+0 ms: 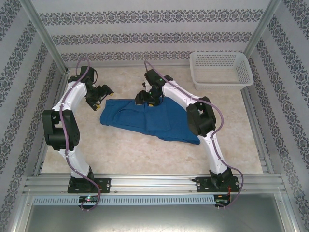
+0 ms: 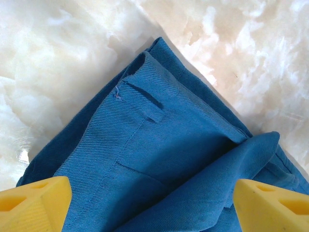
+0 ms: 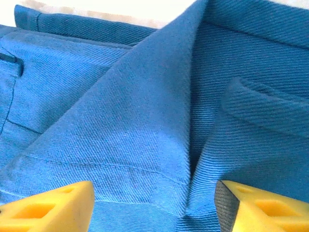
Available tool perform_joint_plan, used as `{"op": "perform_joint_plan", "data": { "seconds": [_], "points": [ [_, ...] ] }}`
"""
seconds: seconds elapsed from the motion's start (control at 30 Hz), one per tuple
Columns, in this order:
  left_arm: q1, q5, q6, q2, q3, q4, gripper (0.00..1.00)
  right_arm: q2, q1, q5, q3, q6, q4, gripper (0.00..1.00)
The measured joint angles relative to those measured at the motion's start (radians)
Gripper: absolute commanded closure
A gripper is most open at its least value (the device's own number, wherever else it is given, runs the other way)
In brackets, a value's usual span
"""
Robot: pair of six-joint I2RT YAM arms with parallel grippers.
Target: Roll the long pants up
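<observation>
The long pants (image 1: 154, 121) lie spread in the middle of the table, royal blue, with loose folds. My left gripper (image 1: 100, 94) hovers at their far left corner. In the left wrist view it (image 2: 154, 208) is open, its yellow fingertips (image 2: 34, 203) wide apart over the waistband corner with a belt loop (image 2: 145, 101). My right gripper (image 1: 145, 99) sits on the far edge of the pants. In the right wrist view it (image 3: 154, 208) stands open, with a raised fold of the pants (image 3: 135, 111) between its yellow fingertips (image 3: 53, 208), which straddle the cloth without pinching it.
A white mesh basket (image 1: 222, 79) stands at the back right corner. Patterned walls and metal frame posts enclose the table on three sides. Bare marble tabletop (image 1: 145, 159) lies between the pants and the arm bases.
</observation>
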Motion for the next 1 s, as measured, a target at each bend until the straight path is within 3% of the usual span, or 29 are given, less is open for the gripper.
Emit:
{"op": "perform_joint_plan", "data": {
  "seconds": [0.17,0.57,0.73,0.83,1.0],
  "points": [
    [0.0,0.0,0.0,0.0,0.001,0.0,0.13,0.02,0.02,-0.014,0.0,0.014,0.019,0.41],
    [0.0,0.0,0.0,0.003,0.013,-0.013,0.13,0.071,0.046,-0.018,0.006,0.021,0.031,0.38],
    [0.0,0.0,0.001,0.005,0.018,-0.014,0.13,0.071,0.042,-0.015,0.006,0.002,0.02,0.61],
    [0.0,0.001,0.001,0.007,0.018,-0.014,0.13,0.071,0.038,-0.014,0.006,-0.006,0.013,1.0],
    [0.0,0.0,0.0,0.009,0.018,-0.014,0.13,0.084,0.039,-0.033,0.035,0.001,-0.003,1.0]
  ]
}}
